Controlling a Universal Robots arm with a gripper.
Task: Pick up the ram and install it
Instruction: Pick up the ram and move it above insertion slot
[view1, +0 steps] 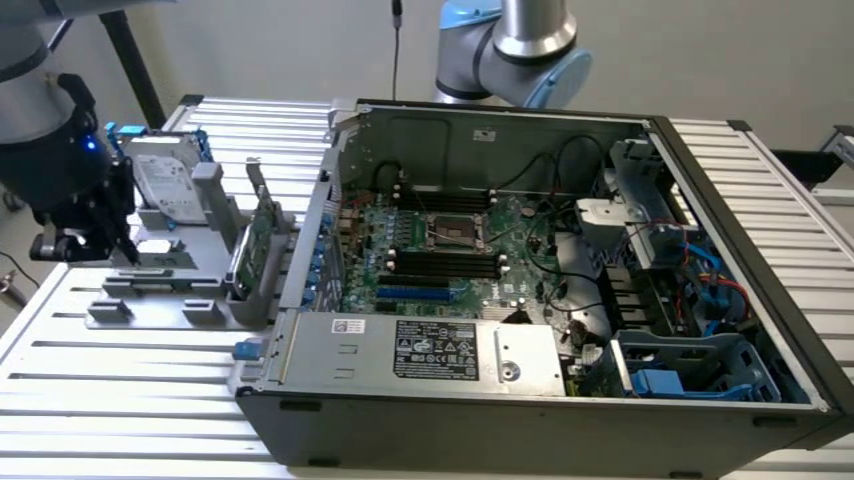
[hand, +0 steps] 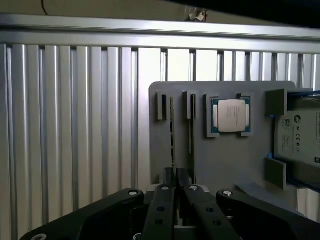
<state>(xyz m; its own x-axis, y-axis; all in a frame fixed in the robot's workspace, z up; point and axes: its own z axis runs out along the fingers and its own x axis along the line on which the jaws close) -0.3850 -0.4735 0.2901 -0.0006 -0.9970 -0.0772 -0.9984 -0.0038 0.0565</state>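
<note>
Nothing here can be read with certainty. The power supply (view1: 534, 356) carries a black label (view1: 437, 352) with white print and a small white sticker (view1: 347, 326), both too fine to make out. The hard drive (hand: 307, 152) has a white label (hand: 299, 131) with a few dark marks, illegible. The processor (hand: 231, 115) lid shows nothing legible.

Lower left of the exterior view, the ribbed table (view1: 120, 380) lies open; the upright card (view1: 254, 250) and case wall (view1: 318, 220) crowd the holder (view1: 147, 300) from the right.
</note>
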